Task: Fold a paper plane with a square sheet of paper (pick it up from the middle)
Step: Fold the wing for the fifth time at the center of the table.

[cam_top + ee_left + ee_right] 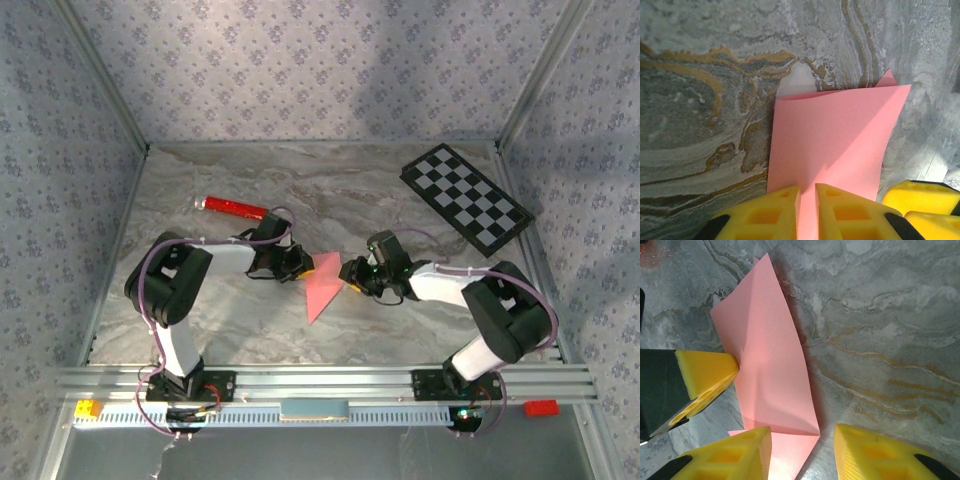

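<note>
Clamping pink paper [835,135] edge with left gripper [807,194]; holding right gripper [802,434] spread, empty, at corner. Steady clamp; press fold flat without dragging.

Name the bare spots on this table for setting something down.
Free: marble between red cylinder and checkerboard along the back; near strip below the pink paper. Crowded: centre, where left tool and right tool meet at the paper.

a red cylinder [232,207] lies at the back left of the grey marble table [330,185]. a black-and-white checkerboard [467,196] lies at the back right, well apart. the walls [320,70] have flowery paper.
</note>
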Controlling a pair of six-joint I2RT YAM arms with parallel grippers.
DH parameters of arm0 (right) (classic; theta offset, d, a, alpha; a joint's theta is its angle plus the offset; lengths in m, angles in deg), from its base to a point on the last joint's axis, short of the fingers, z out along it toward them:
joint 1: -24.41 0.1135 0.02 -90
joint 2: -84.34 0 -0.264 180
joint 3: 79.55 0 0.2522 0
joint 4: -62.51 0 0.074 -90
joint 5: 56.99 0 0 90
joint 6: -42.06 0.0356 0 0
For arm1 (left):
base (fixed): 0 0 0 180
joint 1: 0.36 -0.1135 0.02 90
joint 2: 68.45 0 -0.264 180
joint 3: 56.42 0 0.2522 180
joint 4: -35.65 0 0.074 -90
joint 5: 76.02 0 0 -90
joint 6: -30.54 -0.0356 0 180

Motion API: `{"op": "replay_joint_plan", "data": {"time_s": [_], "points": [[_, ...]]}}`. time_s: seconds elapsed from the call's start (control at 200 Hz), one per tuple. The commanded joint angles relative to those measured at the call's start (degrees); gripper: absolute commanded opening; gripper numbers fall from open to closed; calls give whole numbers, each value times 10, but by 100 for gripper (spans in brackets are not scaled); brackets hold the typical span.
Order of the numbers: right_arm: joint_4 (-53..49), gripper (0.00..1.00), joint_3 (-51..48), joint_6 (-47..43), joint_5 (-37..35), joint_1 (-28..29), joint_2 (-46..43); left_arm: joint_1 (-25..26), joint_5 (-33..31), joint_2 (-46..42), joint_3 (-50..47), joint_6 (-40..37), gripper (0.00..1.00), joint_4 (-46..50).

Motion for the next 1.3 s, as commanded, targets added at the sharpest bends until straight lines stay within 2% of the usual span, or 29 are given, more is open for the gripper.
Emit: {"op": "replay_joint_plan", "data": {"time_s": [0.0,0.505,1.089,1.294], "points": [[14,39,15,-7,22,-5,18,-2,-13,9,-20,-12,16,21],[57,33,33,-3,52,-12,56,-2,-7,8,-12,-20,16,20],[83,33,68,-57,137,-41,125,-2,-6,5,-11,-24,16,20],[88,30,79,-69,160,-48,144,-2,-5,5,-9,-23,16,21]]}}
